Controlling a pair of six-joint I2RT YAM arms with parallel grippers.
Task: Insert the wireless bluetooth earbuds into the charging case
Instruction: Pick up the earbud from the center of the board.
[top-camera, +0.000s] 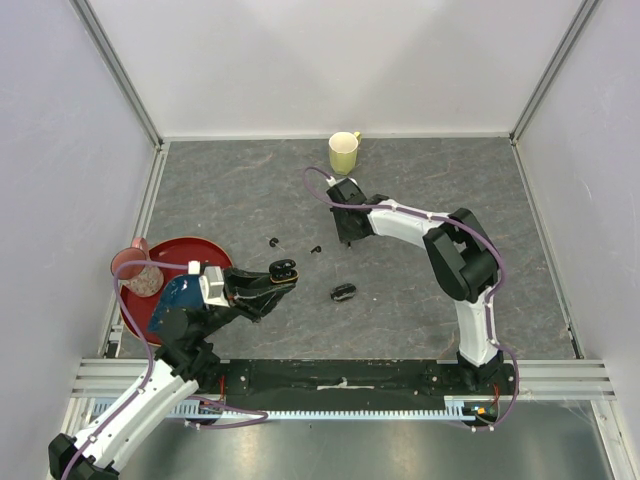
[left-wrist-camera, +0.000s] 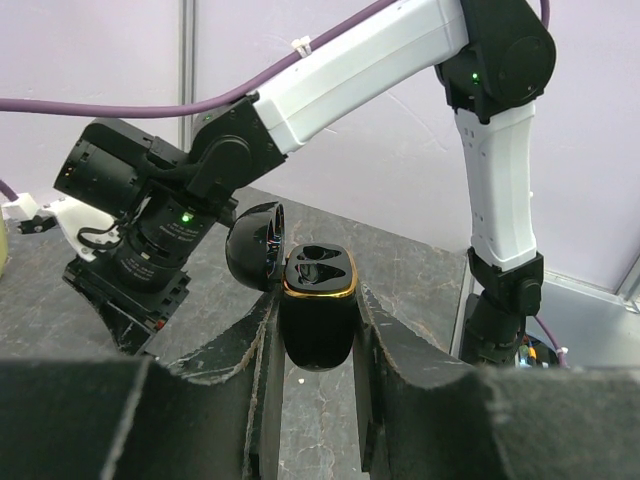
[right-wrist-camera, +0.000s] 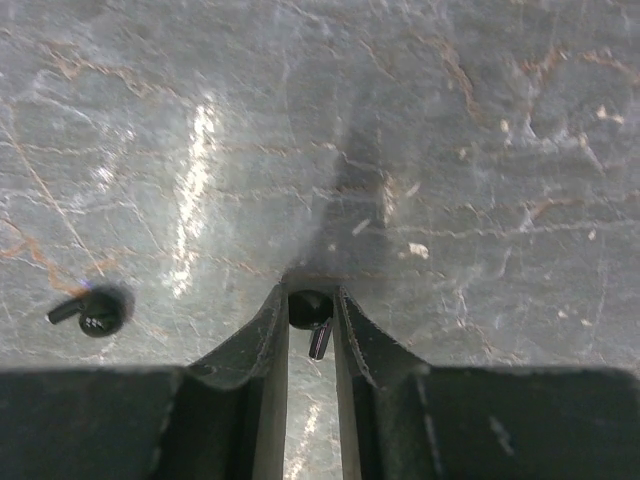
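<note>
Black case (left-wrist-camera: 318, 335) clamped, left end effector (left-wrist-camera: 316, 300); wrist view shows right end effector (right-wrist-camera: 311, 322) pinching earbud (right-wrist-camera: 308, 306).

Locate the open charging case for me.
Top view, near left: the open charging case is clamped in the left gripper, off the table, just right of the red plate; a second case lies on the table to its right.

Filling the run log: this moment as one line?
left gripper: holds open charging case aloft | right gripper: pinches earbud near table | second earbud: loose on table
</note>
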